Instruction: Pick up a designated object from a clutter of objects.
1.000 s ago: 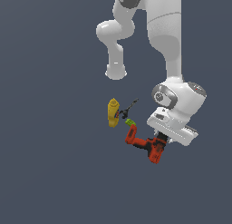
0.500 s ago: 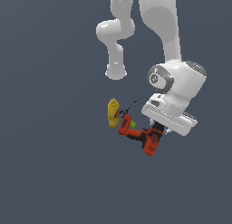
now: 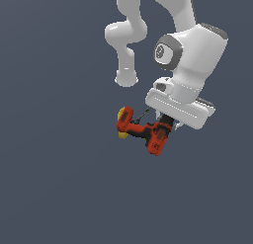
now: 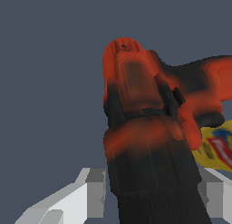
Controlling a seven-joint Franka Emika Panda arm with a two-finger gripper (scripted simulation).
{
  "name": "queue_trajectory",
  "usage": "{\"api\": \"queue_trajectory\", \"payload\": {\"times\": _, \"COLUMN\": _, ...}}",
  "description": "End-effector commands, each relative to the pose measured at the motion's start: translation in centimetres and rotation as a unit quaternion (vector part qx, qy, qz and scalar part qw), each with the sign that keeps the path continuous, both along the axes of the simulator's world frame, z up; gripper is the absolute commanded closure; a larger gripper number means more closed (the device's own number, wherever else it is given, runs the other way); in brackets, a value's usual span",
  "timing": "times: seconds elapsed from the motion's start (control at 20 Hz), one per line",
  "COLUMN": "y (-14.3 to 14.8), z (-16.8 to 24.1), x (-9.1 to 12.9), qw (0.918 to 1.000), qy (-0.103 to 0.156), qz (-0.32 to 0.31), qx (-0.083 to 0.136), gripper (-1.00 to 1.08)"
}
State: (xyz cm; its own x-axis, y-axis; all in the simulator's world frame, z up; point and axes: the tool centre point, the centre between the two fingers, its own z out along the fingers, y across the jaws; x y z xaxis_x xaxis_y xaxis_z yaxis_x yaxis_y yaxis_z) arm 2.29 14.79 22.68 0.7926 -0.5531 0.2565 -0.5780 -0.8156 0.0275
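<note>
The designated object, a red-orange power drill (image 3: 146,132) with black trim, hangs under my gripper (image 3: 165,125), which is shut on its body. In the wrist view the drill (image 4: 145,123) fills the middle, with one pale finger (image 4: 89,192) on one side and the other finger (image 4: 214,194) on the opposite side. Of the clutter, a yellow bottle (image 3: 121,136) shows only as a sliver behind the drill in the exterior view. A labelled part of that bottle (image 4: 218,148) appears beside the drill in the wrist view. A thin black tool (image 3: 143,115) pokes out just above the drill.
The white arm (image 3: 190,55) rises above the drill toward the exterior view's top. A plain dark grey ground (image 3: 59,179) surrounds the small group.
The gripper has risen with the drill held in it. The drill now hangs higher and covers most of the yellow bottle, which stood in plain sight earlier.
</note>
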Motion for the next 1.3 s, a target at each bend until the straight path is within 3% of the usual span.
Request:
{"api": "queue_trajectory", "payload": {"times": 0.0, "y": -1.3, "z": 3.1, "x": -0.3, "qw": 1.0000, "qy": -0.003, "qz": 0.001, "qx": 0.002, "gripper": 1.08}}
{"api": "queue_trajectory", "payload": {"times": 0.7, "y": -7.6, "z": 16.6, "x": -2.2, "qw": 1.0000, "qy": -0.003, "qz": 0.000, "qx": 0.003, "gripper": 1.08}}
{"api": "queue_trajectory", "payload": {"times": 1.25, "y": -9.3, "z": 20.2, "x": -2.5, "qw": 1.0000, "qy": -0.004, "qz": 0.000, "qx": 0.001, "gripper": 1.08}}
